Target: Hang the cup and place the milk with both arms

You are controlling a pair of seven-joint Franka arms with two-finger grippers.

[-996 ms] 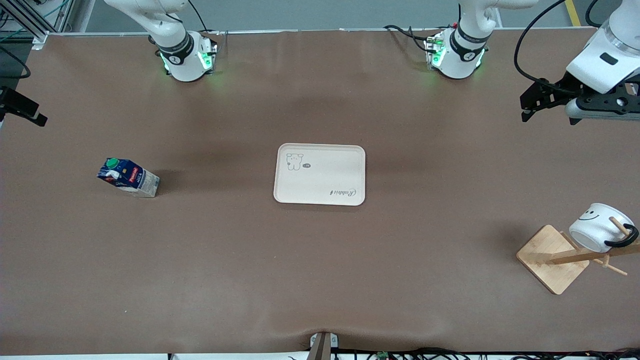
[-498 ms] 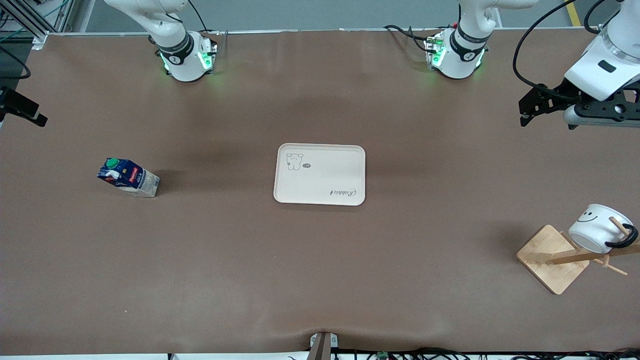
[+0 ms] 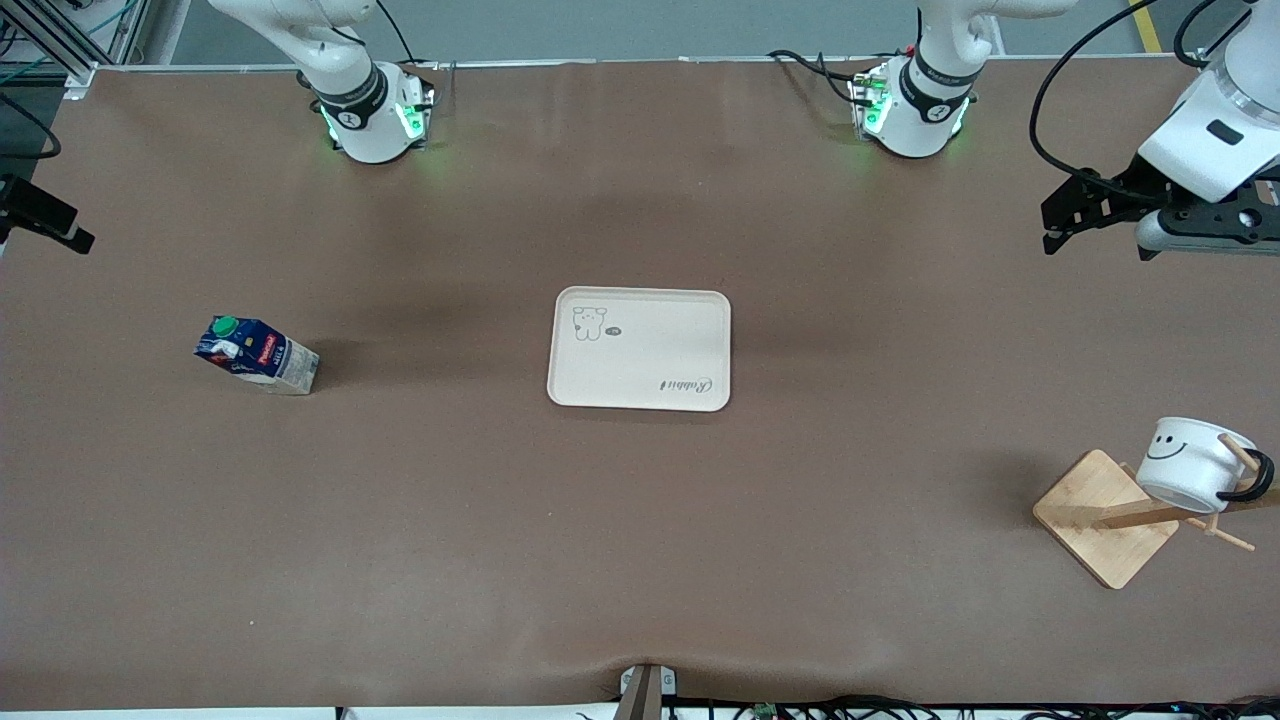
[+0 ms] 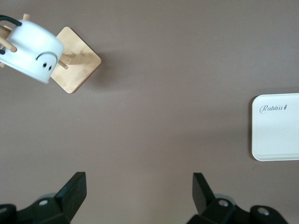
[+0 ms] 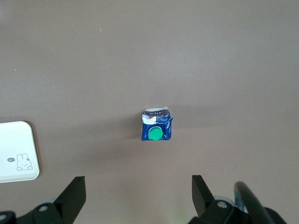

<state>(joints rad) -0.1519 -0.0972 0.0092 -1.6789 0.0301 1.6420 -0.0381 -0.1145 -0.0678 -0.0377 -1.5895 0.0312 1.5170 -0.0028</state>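
Observation:
The white cup [image 3: 1193, 463] with the smiley face hangs by its black handle on a peg of the wooden rack [image 3: 1103, 517], at the left arm's end of the table. It also shows in the left wrist view [image 4: 29, 54]. My left gripper [image 3: 1062, 216] is open and empty, up in the air over bare table at that end, apart from the cup. The dark blue milk [image 3: 256, 354] with the green cap stands at the right arm's end. My right gripper [image 5: 138, 198] is open and empty, high over the table beside the milk [image 5: 157, 126]; the front view shows its fingers at the far left edge.
A cream tray [image 3: 640, 348] with a rabbit drawing lies at the table's middle; its edge shows in the left wrist view [image 4: 276, 126] and its corner in the right wrist view [image 5: 16, 151]. The rack's square wooden base [image 4: 74, 65] rests on the brown tabletop.
The cup has swung on its peg and hangs a little lower and more upright. The left gripper has barely moved in the front view. The milk and tray have not moved.

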